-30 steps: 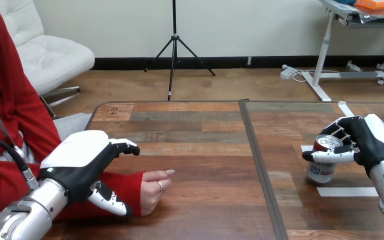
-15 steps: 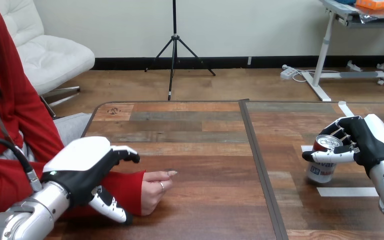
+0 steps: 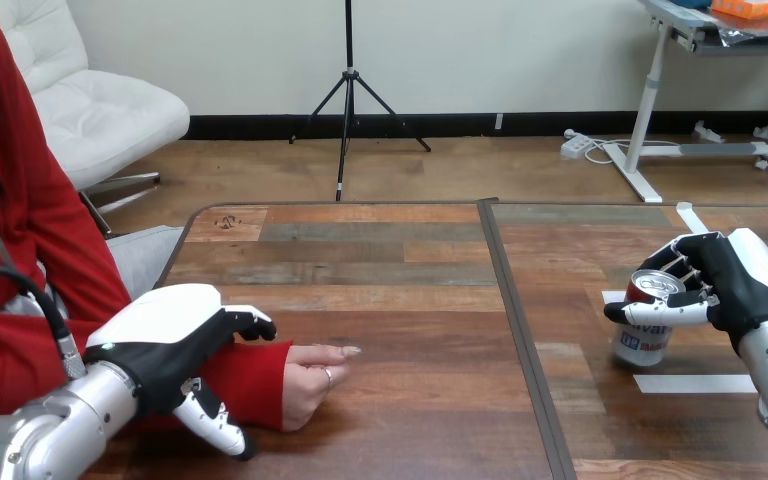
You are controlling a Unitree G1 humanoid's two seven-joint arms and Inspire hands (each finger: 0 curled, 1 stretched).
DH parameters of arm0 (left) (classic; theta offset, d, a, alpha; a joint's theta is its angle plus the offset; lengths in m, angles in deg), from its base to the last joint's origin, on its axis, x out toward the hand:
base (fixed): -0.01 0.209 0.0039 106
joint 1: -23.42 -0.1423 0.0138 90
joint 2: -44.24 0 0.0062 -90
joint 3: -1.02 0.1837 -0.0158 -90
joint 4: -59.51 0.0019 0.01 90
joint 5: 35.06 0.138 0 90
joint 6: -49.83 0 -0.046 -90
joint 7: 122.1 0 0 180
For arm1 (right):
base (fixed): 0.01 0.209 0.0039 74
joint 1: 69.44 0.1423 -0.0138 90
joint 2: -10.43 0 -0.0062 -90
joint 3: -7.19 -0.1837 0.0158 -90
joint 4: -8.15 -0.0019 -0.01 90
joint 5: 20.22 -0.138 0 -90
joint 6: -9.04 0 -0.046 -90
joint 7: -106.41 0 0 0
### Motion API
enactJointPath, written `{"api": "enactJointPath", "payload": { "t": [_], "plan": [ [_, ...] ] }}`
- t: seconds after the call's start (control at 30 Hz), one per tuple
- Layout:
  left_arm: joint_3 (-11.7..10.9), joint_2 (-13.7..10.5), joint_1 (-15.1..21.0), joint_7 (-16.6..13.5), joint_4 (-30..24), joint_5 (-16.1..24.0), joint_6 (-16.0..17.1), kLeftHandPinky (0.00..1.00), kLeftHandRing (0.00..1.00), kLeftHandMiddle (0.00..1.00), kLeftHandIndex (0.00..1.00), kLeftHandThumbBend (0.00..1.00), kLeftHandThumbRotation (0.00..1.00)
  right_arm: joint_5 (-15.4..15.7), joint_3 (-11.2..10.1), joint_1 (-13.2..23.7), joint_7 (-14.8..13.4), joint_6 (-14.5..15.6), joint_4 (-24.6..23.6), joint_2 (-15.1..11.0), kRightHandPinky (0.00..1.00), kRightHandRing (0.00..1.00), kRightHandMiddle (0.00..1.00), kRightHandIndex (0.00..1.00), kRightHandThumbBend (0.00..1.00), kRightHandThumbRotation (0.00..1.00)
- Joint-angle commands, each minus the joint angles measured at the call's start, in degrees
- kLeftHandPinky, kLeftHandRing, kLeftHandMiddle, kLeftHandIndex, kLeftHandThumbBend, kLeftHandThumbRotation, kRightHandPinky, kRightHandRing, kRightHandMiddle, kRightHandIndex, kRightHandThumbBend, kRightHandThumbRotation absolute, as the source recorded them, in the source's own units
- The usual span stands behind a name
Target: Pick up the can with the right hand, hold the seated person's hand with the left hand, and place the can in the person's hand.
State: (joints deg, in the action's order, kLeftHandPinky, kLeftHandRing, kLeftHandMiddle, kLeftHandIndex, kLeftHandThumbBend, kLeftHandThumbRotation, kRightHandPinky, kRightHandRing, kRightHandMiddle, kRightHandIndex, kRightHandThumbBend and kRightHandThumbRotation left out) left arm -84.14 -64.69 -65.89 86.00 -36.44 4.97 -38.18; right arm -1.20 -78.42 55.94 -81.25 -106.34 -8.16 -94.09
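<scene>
Wood-plank surface (image 3: 400, 260), split by a dark seam (image 3: 520, 340) running front to back. Right of the seam, a white drink can (image 3: 648, 325) with a red top stands upright on the surface. The robot's right hand (image 3: 735, 290) has its fingers (image 3: 690, 272) and thumb wrapped around the can's upper part. A strip of white tape (image 3: 695, 383) lies just beside the can's base. Left of the seam, the person's hand (image 3: 310, 378) rests loosely curled on the surface. The robot's left hand (image 3: 165, 340) sits over the red sleeve (image 3: 255, 385) at the wrist, farther left of the seam; whether it grips the wrist cannot be told.
</scene>
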Motion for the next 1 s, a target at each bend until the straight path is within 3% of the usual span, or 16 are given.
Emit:
{"api": "enactJointPath", "payload": {
  "t": [0.0, 0.37, 0.97],
  "plan": [
    [0.4, -1.3, 4.5, 1.4, -0.4, -0.8, -1.7, 0.79, 0.81, 0.82, 0.79, 0.89, 0.08, -0.6, -0.4, 4.3, -0.4, -0.7, -3.3, -0.9, 0.35, 0.40, 0.44, 0.46, 0.80, 0.00],
    [1.4, -1.3, 5.5, 3.3, -0.6, 0.2, -4.1, 0.76, 0.80, 0.80, 0.78, 0.89, 0.03, -0.4, -0.3, 4.4, -0.8, -0.9, -3.2, -0.9, 0.36, 0.41, 0.44, 0.46, 0.80, 0.00],
    [3.7, -2.2, 6.7, 0.5, 1.1, 3.2, -3.1, 0.58, 0.68, 0.71, 0.70, 0.91, 0.00, -0.7, -0.5, 4.4, -0.5, -0.8, -3.5, -0.8, 0.34, 0.39, 0.43, 0.46, 0.80, 0.00]
  ]
}}
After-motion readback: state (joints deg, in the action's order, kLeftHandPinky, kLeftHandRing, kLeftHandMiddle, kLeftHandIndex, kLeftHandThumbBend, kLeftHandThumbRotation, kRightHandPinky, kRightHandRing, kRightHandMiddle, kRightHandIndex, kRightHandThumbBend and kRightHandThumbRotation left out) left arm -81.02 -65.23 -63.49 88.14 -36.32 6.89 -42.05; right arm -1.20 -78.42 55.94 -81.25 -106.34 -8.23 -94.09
